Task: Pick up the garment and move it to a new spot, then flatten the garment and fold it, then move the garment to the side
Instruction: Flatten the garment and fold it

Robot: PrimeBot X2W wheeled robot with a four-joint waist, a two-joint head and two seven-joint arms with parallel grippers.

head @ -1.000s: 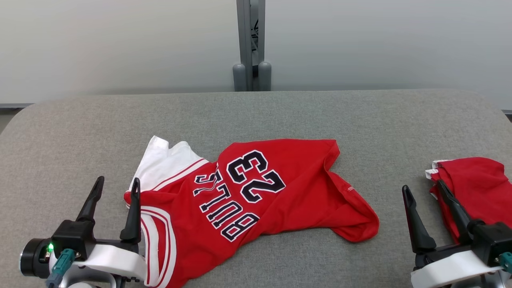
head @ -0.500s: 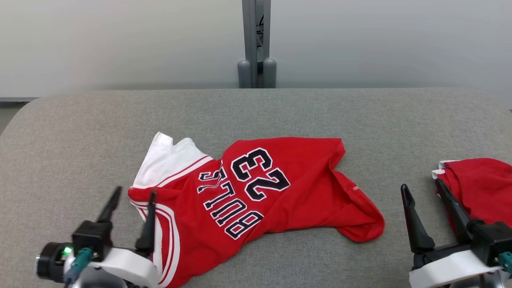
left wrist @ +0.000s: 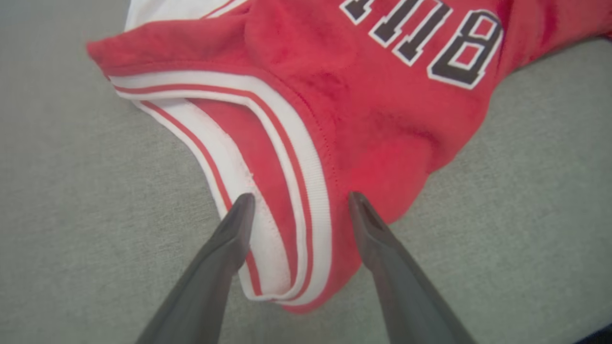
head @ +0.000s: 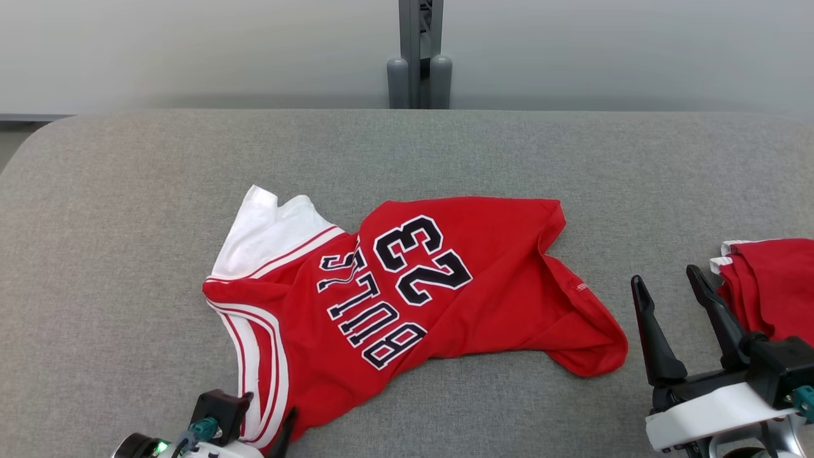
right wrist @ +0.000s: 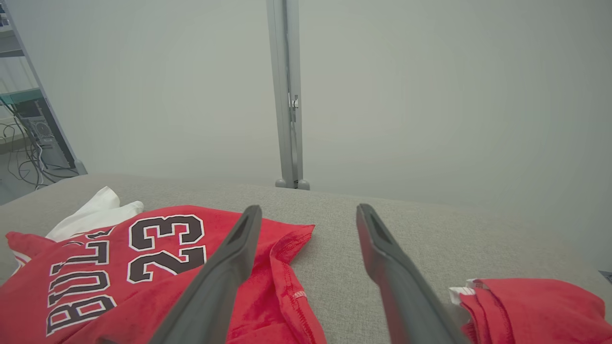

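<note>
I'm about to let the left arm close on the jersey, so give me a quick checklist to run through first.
1. Left tool open: ok.
2. Its fingers straddle the jersey's striped edge: ok.
3. Fingers touching the cloth: cannot tell.
4. Right tool open, not on the jersey: ok.
5. Jersey flat on the table: not ok, rumpled, hem turned over.
6. Other red garment apart from the jersey: ok.
</note>
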